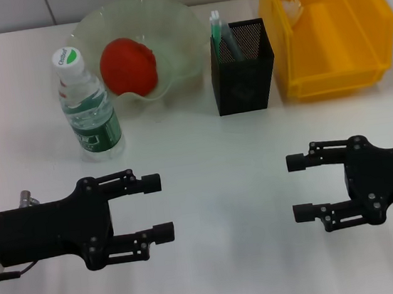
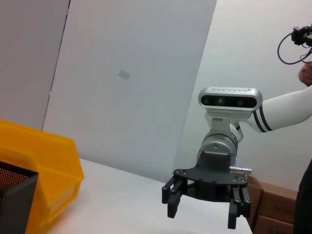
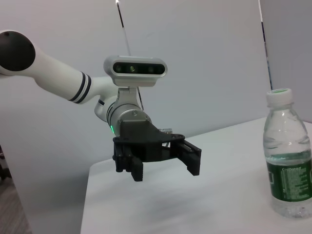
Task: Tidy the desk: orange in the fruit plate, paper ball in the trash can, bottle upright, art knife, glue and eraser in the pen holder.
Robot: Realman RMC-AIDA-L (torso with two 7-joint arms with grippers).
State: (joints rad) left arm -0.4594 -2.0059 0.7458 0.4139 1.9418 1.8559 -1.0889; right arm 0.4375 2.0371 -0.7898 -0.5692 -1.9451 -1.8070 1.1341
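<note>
The orange (image 1: 128, 66) lies in the glass fruit plate (image 1: 130, 12) at the back. To its left the bottle (image 1: 87, 106) (image 3: 288, 156) stands upright with its cap on. In the yellow trash can (image 1: 330, 66) (image 2: 44, 170) at the back right sits a pale paper ball (image 1: 297, 5). The black mesh pen holder (image 1: 243, 69) (image 2: 14, 200) holds two slim items (image 1: 220, 33); I cannot tell which is the art knife or the glue, and the eraser is hidden. My left gripper (image 1: 159, 207) (image 3: 165, 171) and right gripper (image 1: 297, 188) (image 2: 202, 217) hover open and empty over the near table, facing each other.
The white table (image 1: 212, 159) carries the plate, pen holder and trash can in a row along its back. Cardboard boxes (image 2: 275, 204) stand beyond the table's right side. A person's arm (image 2: 306, 78) shows at the edge of the left wrist view.
</note>
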